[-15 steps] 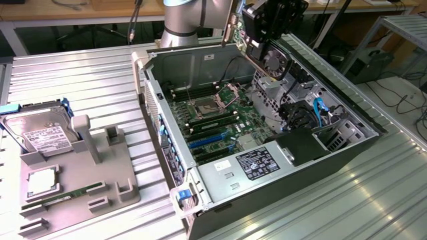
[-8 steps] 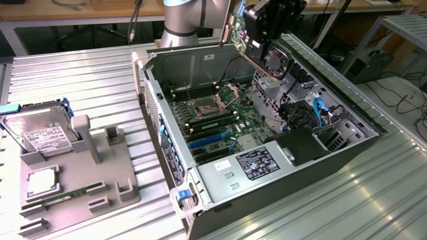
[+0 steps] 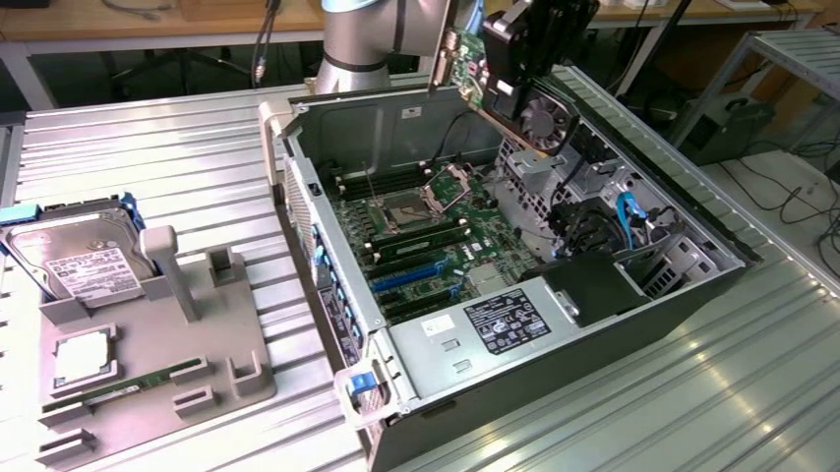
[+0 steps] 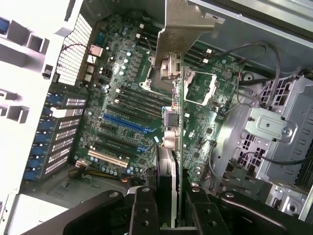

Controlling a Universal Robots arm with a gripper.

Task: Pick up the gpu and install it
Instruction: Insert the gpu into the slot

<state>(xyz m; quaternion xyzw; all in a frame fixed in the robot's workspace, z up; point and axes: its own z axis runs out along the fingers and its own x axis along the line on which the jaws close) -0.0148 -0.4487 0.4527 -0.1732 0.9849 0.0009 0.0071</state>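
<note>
Gripper [image 4: 168, 208] is pinching gpu [image 3: 545, 118], holding it above open case [image 3: 381, 118], upper middle of exterior view. Install step is starting. Seating is calling for card edge lining up w/ blue slot [image 4: 124, 123].

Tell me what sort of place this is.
Probably a PC-assembly robotics lab: a robot arm whose claw holds the gpu over an open computer case on a metal table, beside a parts fixture with a hard drive.

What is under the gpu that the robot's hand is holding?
The motherboard in the open computer case, with its processor socket and blue slot. The gpu and hand hide a strip of it.
</note>
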